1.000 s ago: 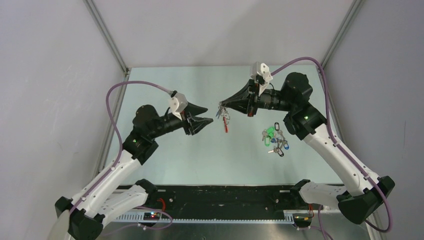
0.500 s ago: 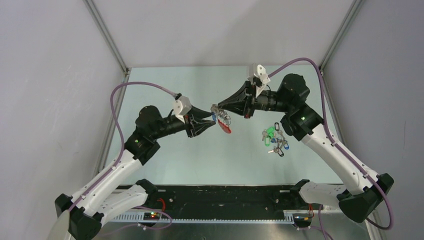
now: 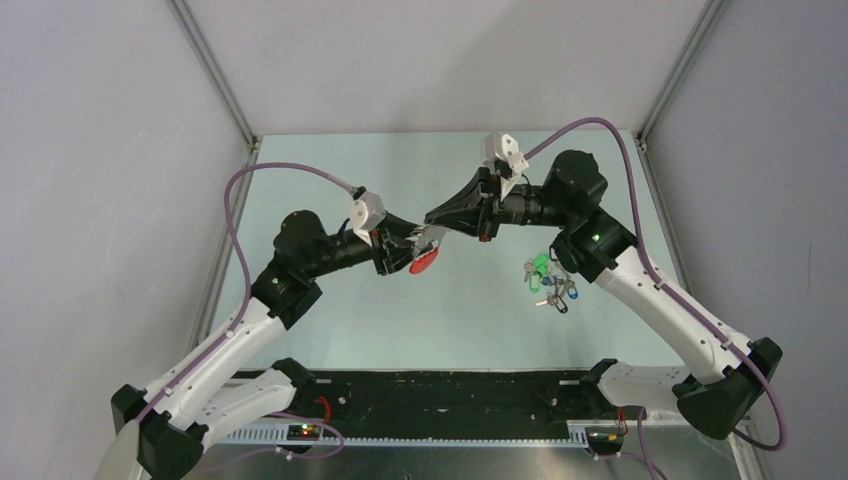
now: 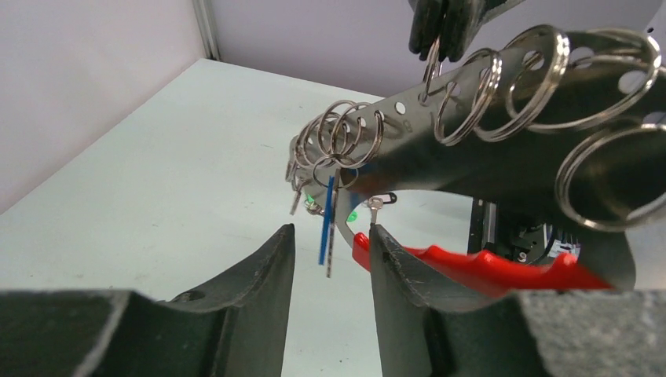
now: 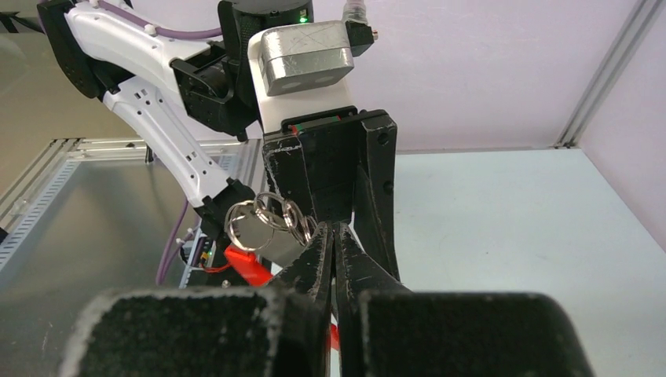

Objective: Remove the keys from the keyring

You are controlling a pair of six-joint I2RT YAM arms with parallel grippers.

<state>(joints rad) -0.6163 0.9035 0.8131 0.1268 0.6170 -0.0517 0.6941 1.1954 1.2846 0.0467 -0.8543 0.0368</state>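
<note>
Both arms reached inward from their bases, forearms nearly level, and their wrists met above the middle of the table (image 3: 400,330). The left gripper (image 3: 417,250) pointed right, its jaws parted by a moderate gap and closed on nothing. The right gripper (image 3: 431,218) pointed left and slightly downward, its jaws pressed together on one of the split rings (image 4: 345,135) of the keyring (image 3: 424,262), which hung in the air at the left fingertips. In the left wrist view, the grey strip (image 4: 440,161) carrying the rings ran above the right-hand finger (image 4: 404,298), and the red band (image 4: 471,269) lay against that finger's tip. A blue key (image 4: 323,224), seen edge-on, dangled from the strip's far end, in line with the gap between the left jaws. A cluster of loose keys (image 3: 548,281) lay on the table beneath the right forearm, well apart from the keyring.
</note>
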